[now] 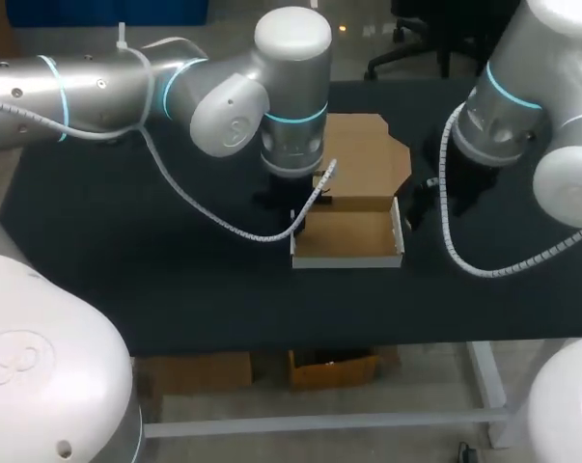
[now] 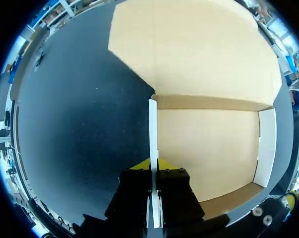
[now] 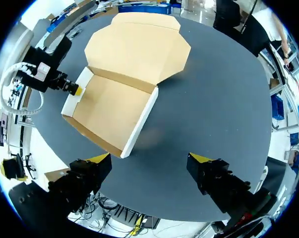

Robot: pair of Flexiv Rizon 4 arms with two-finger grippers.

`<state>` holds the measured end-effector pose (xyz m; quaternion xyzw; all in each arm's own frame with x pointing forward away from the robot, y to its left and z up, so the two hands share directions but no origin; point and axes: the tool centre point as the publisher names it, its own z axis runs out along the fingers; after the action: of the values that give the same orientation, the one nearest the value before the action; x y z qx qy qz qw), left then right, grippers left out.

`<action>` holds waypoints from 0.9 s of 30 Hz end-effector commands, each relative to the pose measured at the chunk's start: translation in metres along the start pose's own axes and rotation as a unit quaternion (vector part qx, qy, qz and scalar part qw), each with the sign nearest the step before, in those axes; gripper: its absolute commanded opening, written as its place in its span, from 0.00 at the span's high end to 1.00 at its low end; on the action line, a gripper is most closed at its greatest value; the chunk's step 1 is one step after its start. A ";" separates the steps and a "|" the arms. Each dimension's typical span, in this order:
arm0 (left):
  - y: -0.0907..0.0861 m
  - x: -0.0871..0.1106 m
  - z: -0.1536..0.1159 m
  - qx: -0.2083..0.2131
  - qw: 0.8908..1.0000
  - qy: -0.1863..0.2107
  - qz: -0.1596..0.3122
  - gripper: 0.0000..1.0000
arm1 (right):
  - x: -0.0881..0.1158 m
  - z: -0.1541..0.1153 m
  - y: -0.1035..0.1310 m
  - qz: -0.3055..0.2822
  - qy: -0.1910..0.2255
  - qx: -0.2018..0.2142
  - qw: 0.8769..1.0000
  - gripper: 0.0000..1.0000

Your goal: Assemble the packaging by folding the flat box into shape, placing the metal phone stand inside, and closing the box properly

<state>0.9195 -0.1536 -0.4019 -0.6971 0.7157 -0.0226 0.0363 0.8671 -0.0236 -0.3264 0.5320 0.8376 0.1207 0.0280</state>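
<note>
A shallow tan cardboard box [image 1: 348, 239] with white-faced upright walls sits near the middle of the matte dark surface [image 1: 126, 241]. Its angular lid [image 1: 368, 154] lies flat toward the far edge. The left end effector [image 2: 153, 166] pinches the box's thin left side wall [image 2: 152, 124]. The right end effector [image 3: 150, 158] hangs spread wide and empty, apart from the box on its left.

Open cardboard box [image 3: 112, 106] near the table's [image 3: 213, 99] middle, lid [image 3: 137, 47] lying flat, left gripper [image 3: 76, 91] at one white side wall, right gripper [image 3: 150, 158] spread wide just beside the opposite wall.
</note>
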 end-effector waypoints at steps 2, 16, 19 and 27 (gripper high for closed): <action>0.002 0.000 0.000 0.003 1.000 -0.005 -0.001 1.00 | -0.009 -0.020 -0.023 -0.042 0.067 -0.119 0.990 0.00; 0.001 -0.003 0.000 0.002 1.000 -0.005 -0.006 1.00 | -0.026 -0.031 -0.028 -0.035 0.131 -0.130 0.982 0.00; 0.000 -0.003 0.000 0.002 1.000 -0.005 -0.006 1.00 | -0.026 -0.031 -0.028 -0.035 0.131 -0.130 0.982 0.00; -0.001 -0.004 0.000 0.001 1.000 -0.007 -0.006 1.00 | -0.028 -0.045 -0.034 -0.054 0.101 -0.113 0.987 0.00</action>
<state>0.9202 -0.1493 -0.4016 -0.7011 0.7117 -0.0207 0.0396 0.8505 -0.0695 -0.3037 0.4627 0.8405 0.2818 0.0002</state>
